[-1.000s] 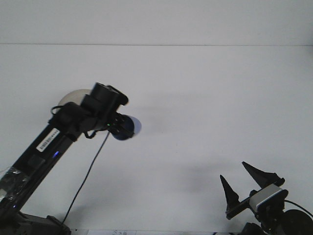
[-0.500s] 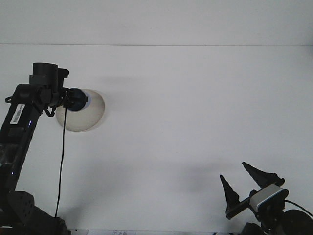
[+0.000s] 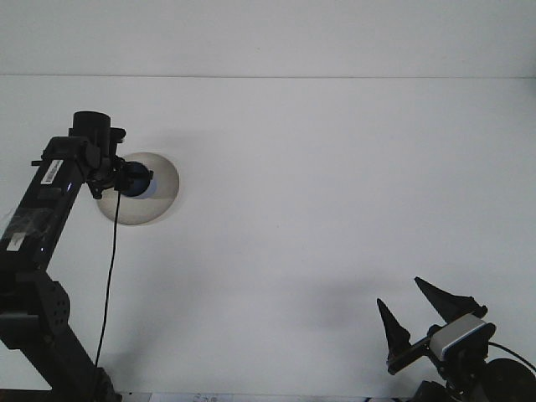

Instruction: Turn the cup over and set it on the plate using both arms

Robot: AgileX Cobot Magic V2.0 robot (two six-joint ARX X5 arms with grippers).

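Note:
A pale round plate (image 3: 159, 201) lies on the white table at the left. Over its middle hangs a small blue cup (image 3: 142, 182), held at the end of my left gripper (image 3: 127, 178), which is shut on it. The gripper's black body hides part of the cup, so its tilt and whether it touches the plate are unclear. At the bottom right my right gripper (image 3: 400, 295) stands open, its two black fingers pointing up with nothing between them, far from the plate.
The left arm (image 3: 42, 226) slants up from the bottom-left corner, with a black cable (image 3: 107, 285) hanging under it. The table's far edge (image 3: 335, 77) meets a plain white wall.
The left arm swung left and away from the table's middle, carrying the blue cup to the plate. The right gripper has not moved.

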